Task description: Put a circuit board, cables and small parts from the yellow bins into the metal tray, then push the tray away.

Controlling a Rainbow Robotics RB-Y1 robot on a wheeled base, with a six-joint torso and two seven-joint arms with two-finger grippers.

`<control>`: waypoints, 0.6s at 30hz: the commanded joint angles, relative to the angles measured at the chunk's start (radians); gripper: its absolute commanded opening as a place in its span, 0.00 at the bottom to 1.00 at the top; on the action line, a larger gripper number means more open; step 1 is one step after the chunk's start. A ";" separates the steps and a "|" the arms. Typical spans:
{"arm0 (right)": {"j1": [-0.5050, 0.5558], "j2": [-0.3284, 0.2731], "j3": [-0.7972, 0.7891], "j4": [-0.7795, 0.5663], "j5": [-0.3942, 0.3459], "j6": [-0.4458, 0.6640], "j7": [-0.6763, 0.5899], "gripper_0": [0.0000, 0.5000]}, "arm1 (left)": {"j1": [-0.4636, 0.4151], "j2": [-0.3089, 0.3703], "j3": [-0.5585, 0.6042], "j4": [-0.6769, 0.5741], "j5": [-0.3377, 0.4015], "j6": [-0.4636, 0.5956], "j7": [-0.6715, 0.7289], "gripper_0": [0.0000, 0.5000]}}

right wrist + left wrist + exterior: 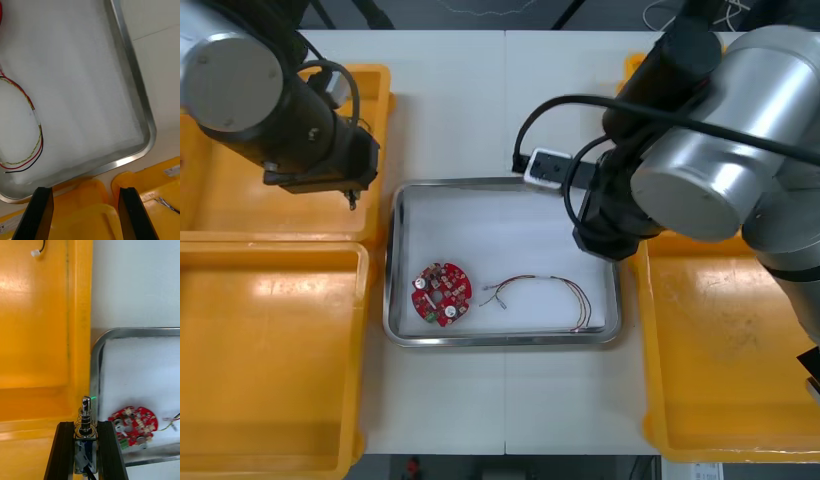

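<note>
Left hand (85,425) clamps small metal part (86,407); right hand (86,191) spread wide.

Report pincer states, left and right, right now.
Left pincer: closed on a small metal part, at a corner of the metal tray.
Right pincer: open, holding nothing, above the yellow bins beside the tray.

Work surface: a light table (450,110), divided by a thin straight seam (505,100) running toward its far edge.
</note>
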 commanded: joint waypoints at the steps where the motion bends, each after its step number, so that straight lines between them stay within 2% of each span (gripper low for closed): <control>1: 0.004 0.015 -0.121 -0.065 -0.011 0.006 0.024 1.00 | -0.091 -0.040 -0.086 -0.030 -0.010 -0.015 0.043 0.00; 8: 0.004 -0.003 -0.273 -0.071 -0.008 0.006 0.020 1.00 | -0.097 -0.096 -0.204 0.010 -0.064 -0.084 0.078 0.01; 18: 0.003 -0.017 -0.382 -0.022 0.158 0.006 -0.006 1.00 | -0.097 -0.139 -0.352 0.128 -0.159 -0.231 0.094 0.01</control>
